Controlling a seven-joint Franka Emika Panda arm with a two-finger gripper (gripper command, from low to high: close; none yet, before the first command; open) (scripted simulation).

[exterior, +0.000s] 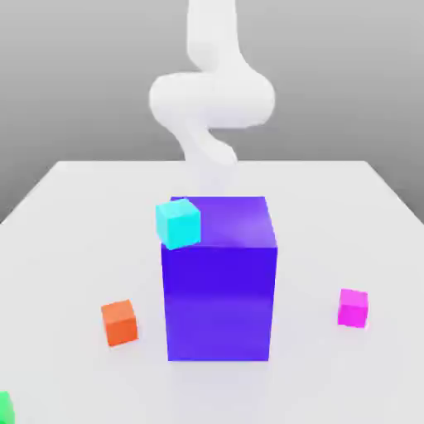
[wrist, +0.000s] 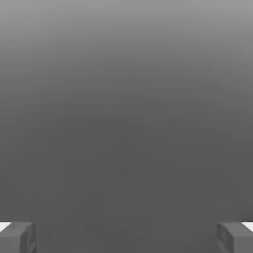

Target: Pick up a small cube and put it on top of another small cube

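I have the jaws standing wide apart and holding nothing; in the hand view one fingertip (wrist: 17,237) sits at the lower left of the frame and the other at the lower right, with bare grey between them. In the exterior view the white arm (exterior: 211,95) rises at the upper middle, behind the big blue-purple block (exterior: 219,290) that fills the centre of the desk (exterior: 74,207). The small magenta cube (exterior: 353,307) rests on the desk at the right of the frame, a little apart from the block. The small green cube (exterior: 4,407) is cut by the lower left corner, well apart from the magenta one. An orange cube (exterior: 120,322) lies left of the block, and a cyan cube (exterior: 178,223) appears at the block's upper left edge. I judge the magenta cube light and rigid, with flat, smooth faces, so I would take it from above on two opposite sides, squarely and near its middle, to keep it from twisting before I set it on the green one.
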